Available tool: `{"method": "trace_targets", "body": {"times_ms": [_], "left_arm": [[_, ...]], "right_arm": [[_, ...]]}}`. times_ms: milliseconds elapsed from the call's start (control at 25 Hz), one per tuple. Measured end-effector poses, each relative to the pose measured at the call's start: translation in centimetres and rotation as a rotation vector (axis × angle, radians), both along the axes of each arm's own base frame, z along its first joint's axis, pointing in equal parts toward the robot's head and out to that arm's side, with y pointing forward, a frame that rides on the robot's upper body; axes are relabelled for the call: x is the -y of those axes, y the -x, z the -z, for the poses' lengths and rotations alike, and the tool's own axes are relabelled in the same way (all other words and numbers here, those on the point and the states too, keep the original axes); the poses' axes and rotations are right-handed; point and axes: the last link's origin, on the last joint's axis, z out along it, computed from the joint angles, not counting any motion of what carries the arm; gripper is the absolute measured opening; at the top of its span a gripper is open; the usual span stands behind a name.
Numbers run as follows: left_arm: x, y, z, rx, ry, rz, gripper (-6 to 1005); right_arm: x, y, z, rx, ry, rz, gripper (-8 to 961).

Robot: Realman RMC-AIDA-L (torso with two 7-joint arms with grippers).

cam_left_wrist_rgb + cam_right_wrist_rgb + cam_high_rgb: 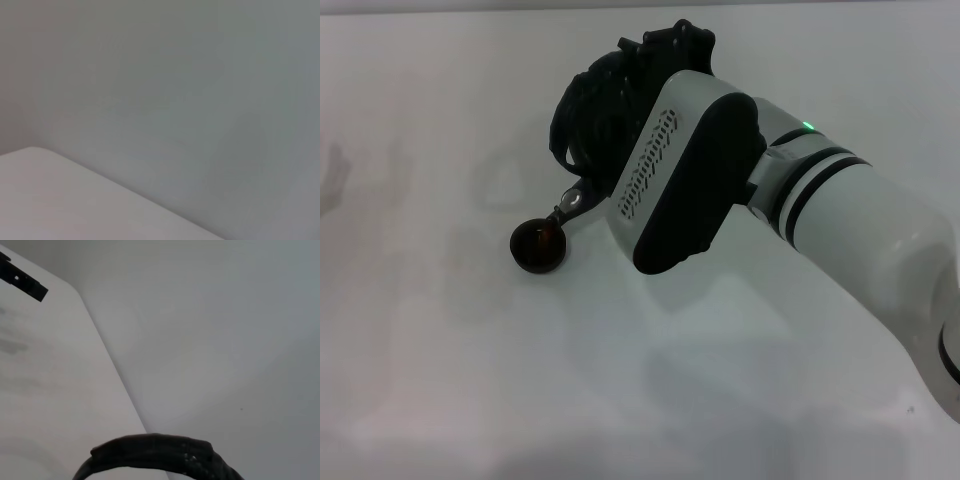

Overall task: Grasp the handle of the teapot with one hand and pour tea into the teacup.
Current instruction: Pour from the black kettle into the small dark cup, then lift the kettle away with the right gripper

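In the head view my right arm (840, 210) reaches in from the right, and its white wrist housing covers much of the black teapot (592, 105). The teapot is tilted, with its spout (574, 204) pointing down at the tiny dark teacup (538, 246), which stands on the white table (620, 390). My right gripper (662, 48) sits at the top of the pot, shut on the handle. The ribbed black handle (155, 452) shows close up in the right wrist view. My left gripper is out of view.
The white table surface runs all around the cup. The left wrist view shows only a rounded table corner (60, 200) and a grey wall. The right wrist view shows the table edge (107, 365) and a small black bar (25, 282).
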Motion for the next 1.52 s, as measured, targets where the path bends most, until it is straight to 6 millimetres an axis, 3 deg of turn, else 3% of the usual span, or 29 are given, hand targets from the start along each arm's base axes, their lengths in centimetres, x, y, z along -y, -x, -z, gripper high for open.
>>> {"method": "trace_targets", "body": {"times_ms": [520, 1240, 1520], "left_arm": [[0.0, 0.0, 0.0, 0.001, 0.001, -0.002, 875], [0.0, 0.0, 0.1, 0.003, 0.002, -0.001, 876], [0.0, 0.0, 0.1, 0.003, 0.001, 0.000, 876]], "right_arm": [[0.0, -0.4, 0.4, -0.004, 0.014, 0.013, 109], [0.4, -1.0, 0.7, -0.136, 0.053, 0.137, 108], [0.4, -0.7, -0.2, -0.228, 0.060, 0.201, 109]]}}
